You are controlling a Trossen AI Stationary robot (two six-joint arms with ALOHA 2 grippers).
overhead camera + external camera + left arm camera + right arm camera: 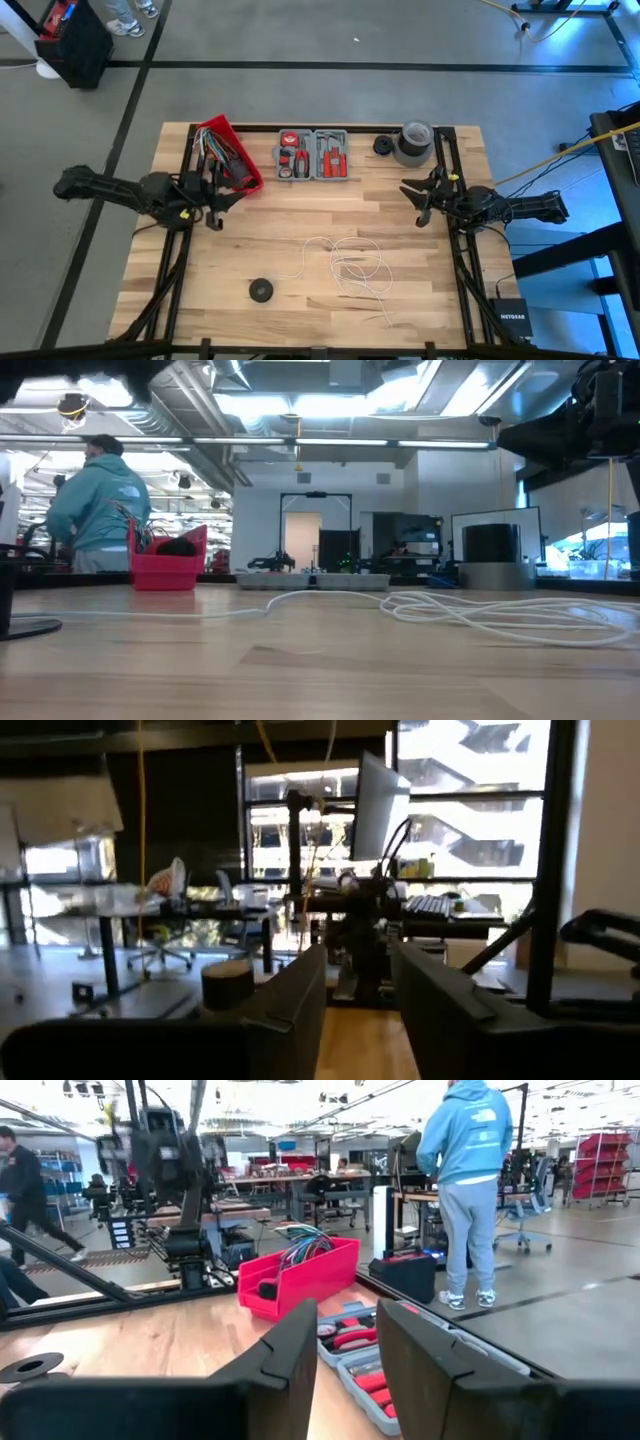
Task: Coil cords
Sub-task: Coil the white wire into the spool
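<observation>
The long white cord [352,263] lies in loose tangled loops on the table, right of the middle. One strand runs off toward the left. It also shows in the low view [480,610]. A small black spool lies flat near the table's near edge. It also shows in the right wrist view [30,1367]. My left gripper [215,207] hovers open at the left side of the table, beside the red bin. My right gripper [417,200] hovers open at the right side. Both are clear of the cord.
A red bin [230,152] of wires, an open tool case [313,154], a grey roll of tape [414,142] and a small black round thing [382,145] stand along the far edge. A yellow cable [560,155] runs off to the right. People stand beyond the table [468,1170].
</observation>
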